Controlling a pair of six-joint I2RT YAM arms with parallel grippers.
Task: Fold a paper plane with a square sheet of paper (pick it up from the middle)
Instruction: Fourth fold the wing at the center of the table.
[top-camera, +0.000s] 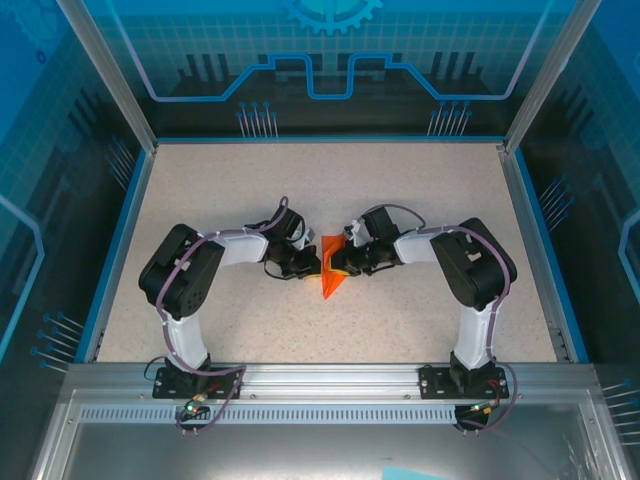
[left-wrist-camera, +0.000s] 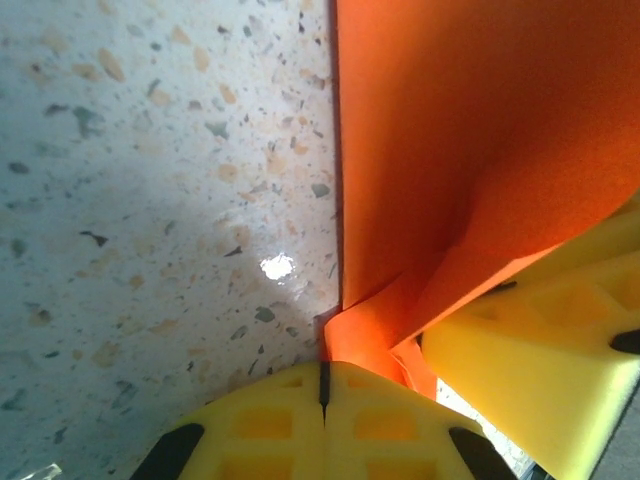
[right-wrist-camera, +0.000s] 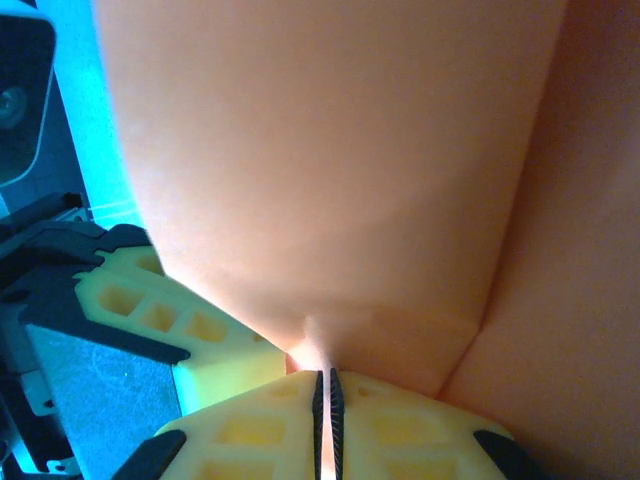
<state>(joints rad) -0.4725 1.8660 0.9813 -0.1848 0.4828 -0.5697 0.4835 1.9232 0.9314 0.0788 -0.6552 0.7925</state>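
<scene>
The paper plane (top-camera: 331, 268) is a bright orange folded sheet, raised between my two grippers at the table's middle. My left gripper (top-camera: 315, 263) meets it from the left. In the left wrist view its yellow jaws are shut (left-wrist-camera: 324, 368). A folded corner of the paper (left-wrist-camera: 480, 130) rests against their tips, and no orange shows in the seam. My right gripper (top-camera: 341, 262) comes from the right. Its jaws (right-wrist-camera: 325, 375) are slightly open around a thin edge of the paper (right-wrist-camera: 330, 170), which runs down between the pads. The right gripper's yellow finger (left-wrist-camera: 540, 370) presses against the fold.
The speckled tabletop (top-camera: 330, 180) lies around the paper, bounded by blue-edged walls (top-camera: 130, 190) at left, right and back. Both arm bases sit on the metal rail (top-camera: 320, 380) at the near edge. The left gripper's yellow finger (right-wrist-camera: 190, 320) shows beside the paper.
</scene>
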